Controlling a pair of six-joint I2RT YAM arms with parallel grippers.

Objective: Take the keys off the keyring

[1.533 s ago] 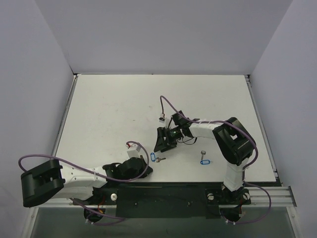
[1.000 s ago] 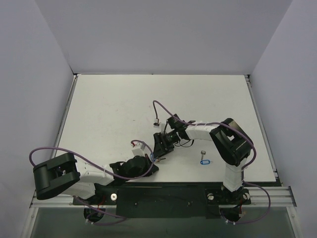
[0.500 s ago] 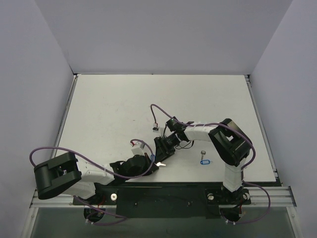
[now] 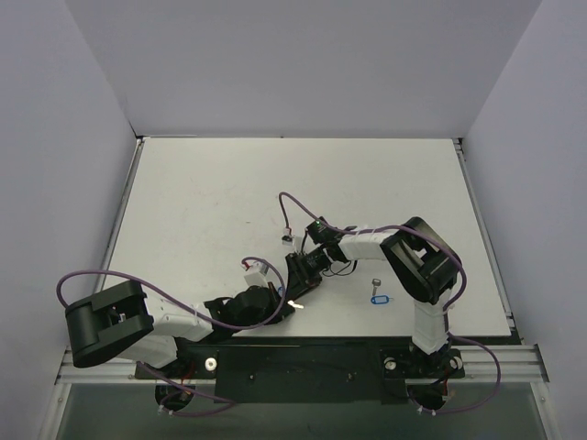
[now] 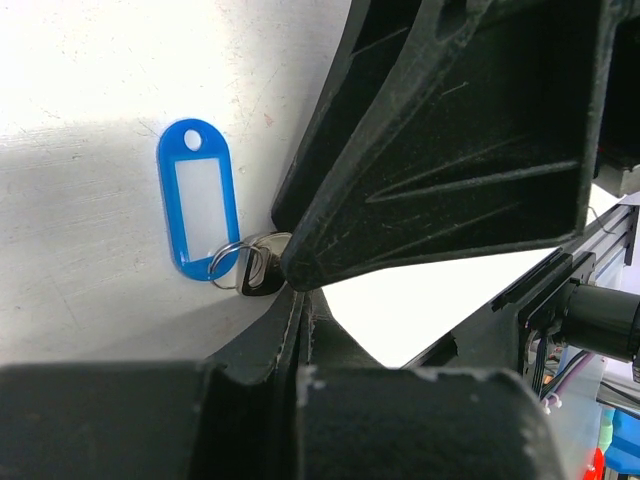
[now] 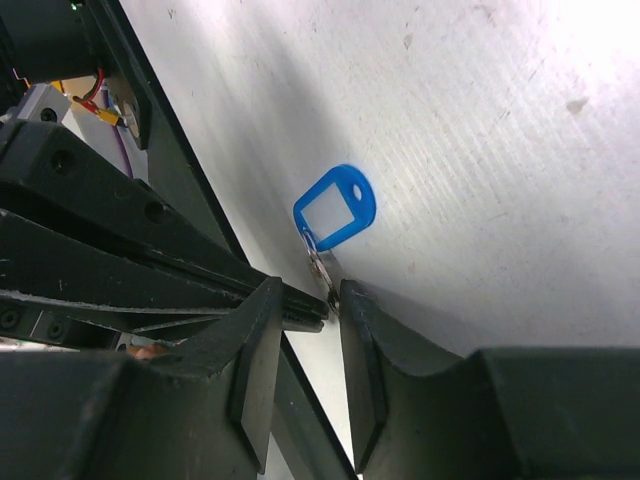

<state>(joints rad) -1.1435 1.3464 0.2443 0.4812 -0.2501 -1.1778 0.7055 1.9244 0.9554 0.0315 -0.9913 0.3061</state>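
The keyring's blue tag [image 5: 198, 205] with its white window lies flat on the white table [image 4: 202, 202]. Its thin ring [image 5: 225, 266] joins it to a small dark key [image 5: 262, 274]. My left gripper [image 5: 300, 305] is shut, its fingers pressed together, with the tips right at the key's head. My right gripper [image 6: 308, 298] is open a narrow gap, and the key [image 6: 322, 272] runs from the tag [image 6: 336, 207] down to its right fingertip. In the top view both grippers, left [image 4: 284, 302] and right [image 4: 296, 280], meet and hide part of this keyring.
A second blue tag [image 4: 378, 298] with a small key [image 4: 374, 284] lies on the table to the right of the grippers. The right arm's purple cable [image 4: 286, 215] loops above. The metal rail [image 4: 303, 353] runs along the near edge.
My left arm has swung right to the keyring. My right gripper has come down-left onto it. The two grippers now meet over the key, which showed openly 1.5 s ago.
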